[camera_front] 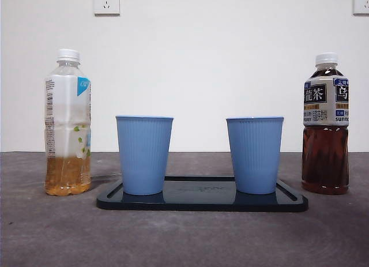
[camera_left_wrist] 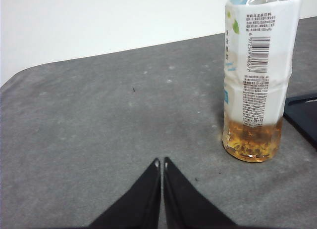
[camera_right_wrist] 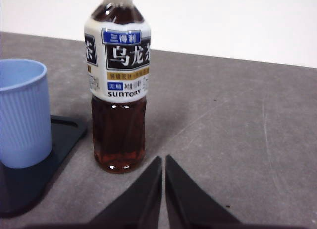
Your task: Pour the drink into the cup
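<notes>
Two blue ribbed cups (camera_front: pixel 144 154) (camera_front: pixel 255 154) stand upright on a black tray (camera_front: pixel 202 200). To the left of the tray stands a capped bottle (camera_front: pixel 68 123) with a white label and a little amber drink at its bottom. A capped dark oolong tea bottle (camera_front: pixel 325 124), nearly full, stands right of the tray. My left gripper (camera_left_wrist: pixel 161 163) is shut and empty, short of the pale bottle (camera_left_wrist: pixel 257 75). Also shut and empty, my right gripper (camera_right_wrist: pixel 164 160) sits just before the dark bottle (camera_right_wrist: pixel 119 85), with one cup (camera_right_wrist: pixel 22 113) beside it. Neither arm shows in the front view.
The grey table (camera_front: pixel 184 238) runs to a white wall with two sockets (camera_front: pixel 106 2) high up. A corner of the tray (camera_left_wrist: pixel 303 115) reaches into the left wrist view beside the pale bottle.
</notes>
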